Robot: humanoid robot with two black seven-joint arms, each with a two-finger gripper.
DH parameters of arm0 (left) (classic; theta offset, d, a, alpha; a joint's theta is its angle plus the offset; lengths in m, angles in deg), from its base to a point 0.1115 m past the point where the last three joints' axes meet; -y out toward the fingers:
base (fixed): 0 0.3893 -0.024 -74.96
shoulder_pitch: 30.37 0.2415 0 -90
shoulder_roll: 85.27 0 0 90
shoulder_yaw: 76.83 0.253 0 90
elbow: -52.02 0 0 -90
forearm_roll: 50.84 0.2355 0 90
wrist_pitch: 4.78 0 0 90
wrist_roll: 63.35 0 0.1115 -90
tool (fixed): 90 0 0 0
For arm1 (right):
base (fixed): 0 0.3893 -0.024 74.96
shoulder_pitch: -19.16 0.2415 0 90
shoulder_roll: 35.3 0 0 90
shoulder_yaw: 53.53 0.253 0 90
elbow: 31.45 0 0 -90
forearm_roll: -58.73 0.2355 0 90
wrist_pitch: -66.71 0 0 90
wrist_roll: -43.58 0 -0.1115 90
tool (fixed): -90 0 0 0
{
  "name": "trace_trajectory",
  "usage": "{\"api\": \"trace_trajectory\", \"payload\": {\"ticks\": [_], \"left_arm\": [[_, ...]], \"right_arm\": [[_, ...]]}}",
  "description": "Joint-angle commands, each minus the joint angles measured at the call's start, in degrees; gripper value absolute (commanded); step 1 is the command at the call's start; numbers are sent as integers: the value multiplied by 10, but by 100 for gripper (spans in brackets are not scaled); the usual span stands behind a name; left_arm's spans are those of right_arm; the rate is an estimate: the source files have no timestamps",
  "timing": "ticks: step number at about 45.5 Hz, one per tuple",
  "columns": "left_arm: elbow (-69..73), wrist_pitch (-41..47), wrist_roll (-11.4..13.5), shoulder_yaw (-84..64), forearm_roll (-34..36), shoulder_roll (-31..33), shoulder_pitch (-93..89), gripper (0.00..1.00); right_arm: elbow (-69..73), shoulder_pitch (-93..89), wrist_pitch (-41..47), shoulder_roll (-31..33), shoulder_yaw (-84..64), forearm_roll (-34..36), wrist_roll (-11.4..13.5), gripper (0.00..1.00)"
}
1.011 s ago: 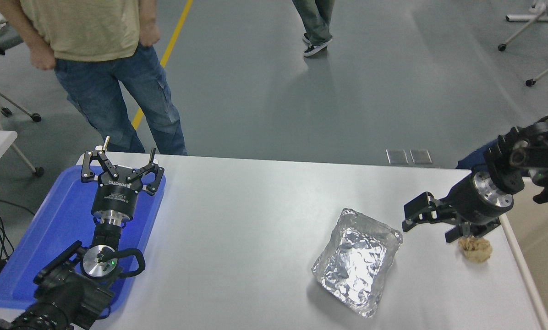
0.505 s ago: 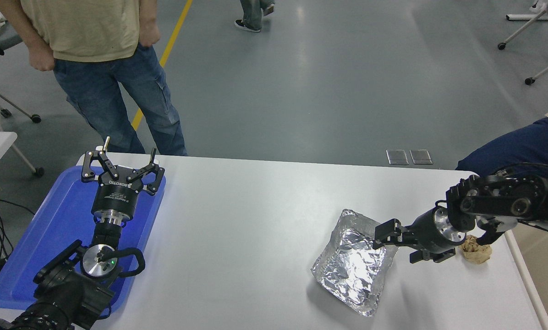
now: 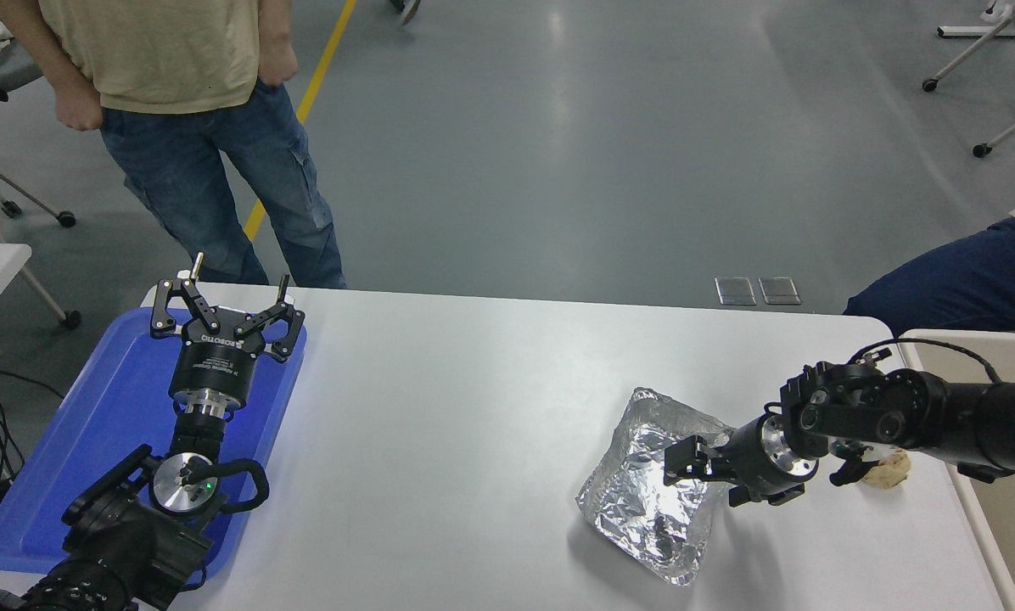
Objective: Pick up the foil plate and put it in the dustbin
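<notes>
The foil plate, a crinkled silver tray, lies on the white table right of centre. My right gripper reaches in low from the right and stands open at the plate's right rim, its upper finger over the foil and its lower finger outside the rim. The dustbin shows at the right edge beyond the table, a cream rim with a tan inside. My left gripper is parked open over the blue tray at the left.
A blue tray lies at the table's left end. A crumpled tan paper ball sits behind my right arm near the right edge. One person stands at the far left, and another's blue-clad leg is at the far right.
My right arm has dropped and swung left, from above the paper ball to the foil plate's right rim. The dustbin's rim has come into sight at the right. The left arm has not moved.
</notes>
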Motion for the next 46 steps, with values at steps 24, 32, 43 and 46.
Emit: {"api": "trace_trajectory", "payload": {"ticks": [24,32,43,46], "left_arm": [[0,0,0,0,0,0,0,100],[0,0,0,0,0,0,0,100],[0,0,0,0,0,0,0,100],[-1,0,0,0,0,0,0,100]], "right_arm": [[-17,-9,-22,-3,-3,-29,1,0],[-9,4,-15,11,-5,-28,2,0],[102,158,14,111,-86,-16,2,0],[143,223,27,144,-123,-10,1,0]]}}
